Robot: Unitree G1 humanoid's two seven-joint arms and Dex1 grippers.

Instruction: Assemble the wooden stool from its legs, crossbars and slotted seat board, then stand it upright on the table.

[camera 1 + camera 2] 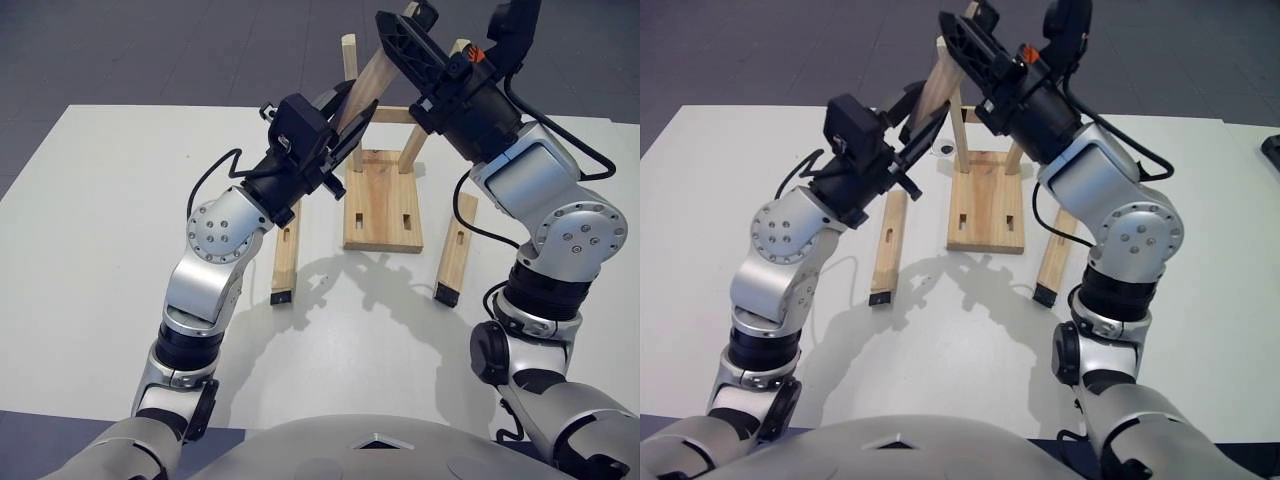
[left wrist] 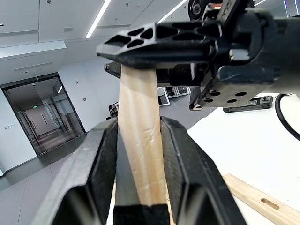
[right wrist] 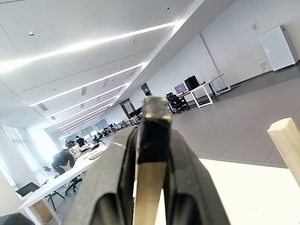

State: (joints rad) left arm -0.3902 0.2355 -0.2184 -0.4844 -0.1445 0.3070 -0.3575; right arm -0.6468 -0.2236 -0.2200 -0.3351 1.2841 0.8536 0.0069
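While both arms converge above the white table (image 1: 100, 200), the left gripper (image 1: 345, 112) and right gripper (image 1: 400, 25) clamp one tilted wooden leg (image 1: 372, 78) between them. The left gripper's fingers (image 2: 105, 159) press against the leg's two sides low down, and the right gripper pinches its raised, black-capped end. The leg slants over the far end of the slotted seat board (image 1: 383, 190), which lies flat mid-table with two small slots (image 1: 358, 217) showing near its front edge. Beside the held leg, an upright post (image 1: 349, 60) and a crossbar (image 1: 395, 115) stand at the board's far end; whether they sit in the board cannot be told. Two more legs lie flat on the table, one on either side of the board and apart from it: the left-hand leg (image 1: 286, 250) and the right-hand leg (image 1: 455, 250), each black-capped at its near end. From the left wrist, a green sign (image 2: 36, 107) glows above a glass doorway (image 2: 47, 126) across the room, its writing too small to read
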